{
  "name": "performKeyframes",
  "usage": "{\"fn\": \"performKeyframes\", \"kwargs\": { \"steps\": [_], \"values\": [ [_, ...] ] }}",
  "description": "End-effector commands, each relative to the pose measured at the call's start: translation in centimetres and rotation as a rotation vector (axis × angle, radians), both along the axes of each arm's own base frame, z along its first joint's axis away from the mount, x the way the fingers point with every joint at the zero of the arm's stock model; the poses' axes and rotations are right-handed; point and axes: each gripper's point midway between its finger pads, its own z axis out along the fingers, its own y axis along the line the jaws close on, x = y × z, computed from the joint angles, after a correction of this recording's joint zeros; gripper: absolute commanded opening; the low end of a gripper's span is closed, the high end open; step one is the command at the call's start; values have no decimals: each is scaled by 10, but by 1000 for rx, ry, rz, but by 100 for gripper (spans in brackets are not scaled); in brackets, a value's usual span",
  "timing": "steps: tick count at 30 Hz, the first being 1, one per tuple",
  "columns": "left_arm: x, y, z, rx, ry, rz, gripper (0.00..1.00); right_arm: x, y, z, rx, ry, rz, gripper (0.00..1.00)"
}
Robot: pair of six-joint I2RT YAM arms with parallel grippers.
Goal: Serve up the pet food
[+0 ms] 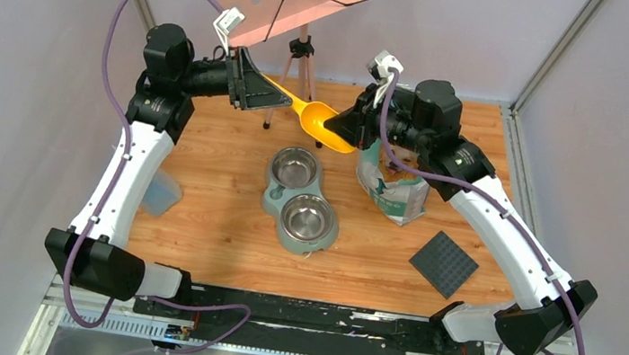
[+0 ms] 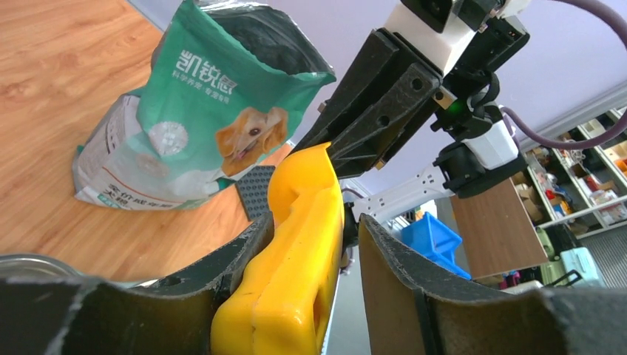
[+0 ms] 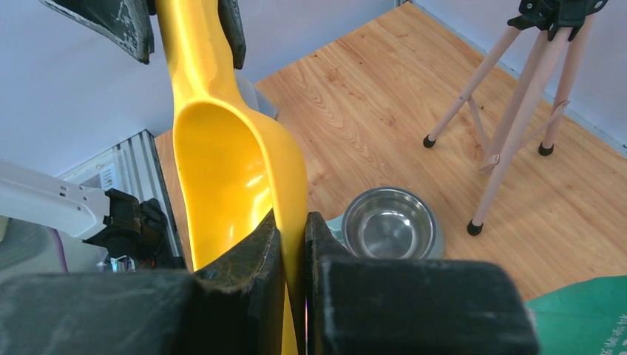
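a: the green bag stands right of the double bowl, and both dishes are bare. brown pet food shows inside the open bag.
b: the yellow scoop is empty, with the right gripper pinching its wall. the left gripper flanks the handle; it's open, not clamped. keep one hold firm before the other lets go.

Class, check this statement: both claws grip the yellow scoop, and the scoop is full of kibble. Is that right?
No. The yellow scoop is empty: the right wrist view looks into its bare bowl. Only the right claw grips it; the left claw is open around the handle.
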Motion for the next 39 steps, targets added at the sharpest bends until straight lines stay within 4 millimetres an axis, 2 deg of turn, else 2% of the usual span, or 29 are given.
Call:
{"fn": "performKeyframes", "kwargs": {
  "steps": [1, 5, 11, 15, 21, 28, 33, 39],
  "values": [
    [-6, 0, 0, 2, -56, 3, 53, -1, 4, 22, 74, 6, -12, 0],
    [-9, -3, -5, 0, -28, -26, 51, 2, 4, 20, 72, 10, -25, 0],
    [-6, -4, -7, -6, 8, -19, 54, 4, 7, 15, 66, 21, -19, 0],
    [-1, -5, -1, -12, 22, -11, 59, 2, 6, 15, 65, 18, -15, 0],
    [1, -8, 3, -21, 50, -26, 54, 3, 5, 14, 61, 11, -21, 0],
    [6, -7, 12, -31, 57, 18, 56, 0, 1, 8, 50, 11, -31, 0],
    [4, -7, 14, -30, 47, 2, 31, -2, -2, 1, 39, 18, -34, 0],
    [0, -7, 9, -23, 33, -19, 11, -5, -2, -5, 25, 12, -21, 0]
  ]
}}
